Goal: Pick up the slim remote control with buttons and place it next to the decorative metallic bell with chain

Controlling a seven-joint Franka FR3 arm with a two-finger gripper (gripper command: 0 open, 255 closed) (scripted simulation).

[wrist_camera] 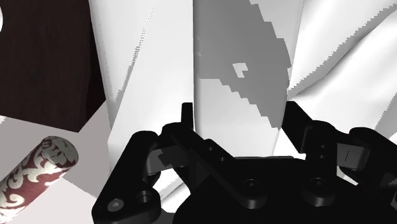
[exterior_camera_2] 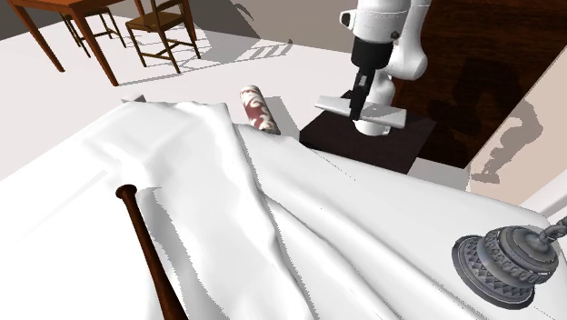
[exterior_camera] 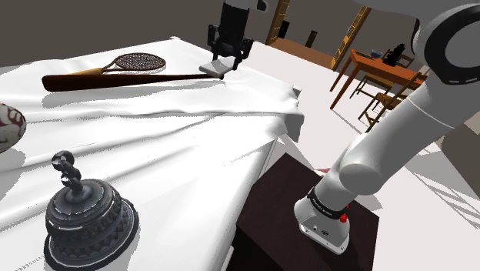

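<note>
Currently gripper [exterior_camera: 228,61] closed partway, clasping slim flat pale-grey remote [wrist_camera: 235,70] across its width, lifted above crumpled white cloth [exterior_camera: 192,123]; dark ribbed dome-shaped metallic bell [exterior_camera: 86,222] with chain sits well apart, near cloth's edge

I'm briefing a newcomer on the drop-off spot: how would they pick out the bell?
Start at the white cloth-draped table. At the shoulder view's lower left sits the bell. It is a dark ribbed metallic dome topped by a chain, unlike the long bat and racket beyond.
</note>
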